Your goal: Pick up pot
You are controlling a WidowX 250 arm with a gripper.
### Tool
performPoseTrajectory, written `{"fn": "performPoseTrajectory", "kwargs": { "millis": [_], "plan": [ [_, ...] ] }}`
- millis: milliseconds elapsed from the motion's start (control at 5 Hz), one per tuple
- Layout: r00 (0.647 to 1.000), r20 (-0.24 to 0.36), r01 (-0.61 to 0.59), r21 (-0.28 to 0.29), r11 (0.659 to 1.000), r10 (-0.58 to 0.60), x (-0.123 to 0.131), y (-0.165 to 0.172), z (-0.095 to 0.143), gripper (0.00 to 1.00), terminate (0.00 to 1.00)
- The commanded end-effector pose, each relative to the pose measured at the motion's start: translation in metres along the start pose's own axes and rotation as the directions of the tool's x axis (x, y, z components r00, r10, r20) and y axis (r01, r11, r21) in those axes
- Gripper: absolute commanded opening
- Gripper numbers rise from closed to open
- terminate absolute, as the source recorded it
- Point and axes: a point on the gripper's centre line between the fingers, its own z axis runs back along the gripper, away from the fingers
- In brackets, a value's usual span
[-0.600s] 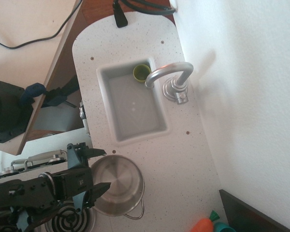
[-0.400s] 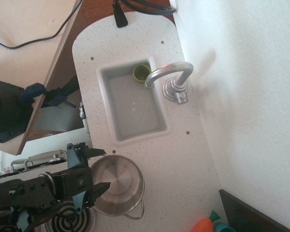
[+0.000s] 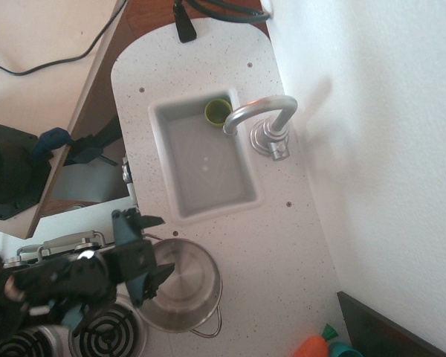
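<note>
The pot (image 3: 184, 288) is a round shiny steel pot standing on the speckled counter (image 3: 282, 238) just in front of the sink, with a thin wire loop handle (image 3: 209, 328) on its near rim. My black gripper (image 3: 157, 248) is at the pot's left rim, open. One finger (image 3: 147, 221) points past the pot's far-left edge. The other finger (image 3: 160, 276) reaches over the rim into the pot. I cannot tell whether either finger touches the steel.
A white sink (image 3: 208, 167) holds a small green cup (image 3: 218, 111) at its far corner, under a curved silver faucet (image 3: 262, 117). Stove burners (image 3: 108, 335) lie left of the pot. An orange and teal toy (image 3: 318, 346) sits at the bottom right by the wall.
The gripper and arm have swung up and to the right and tilted. The fingers now sit closer over the pot's left rim. The pot has not moved.
</note>
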Motion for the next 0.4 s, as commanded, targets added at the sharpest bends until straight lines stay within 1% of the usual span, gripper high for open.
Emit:
{"fn": "performPoseTrajectory", "kwargs": {
  "millis": [0, 200],
  "plan": [
    [0.989, -0.029, -0.146, -0.141, 0.979, 0.143, 0.041, 0.017, -0.003, 1.0, 0.0],
    [0.987, -0.075, -0.152, -0.144, 0.978, 0.142, 0.039, 0.016, -0.017, 1.0, 0.0]
  ]
}}
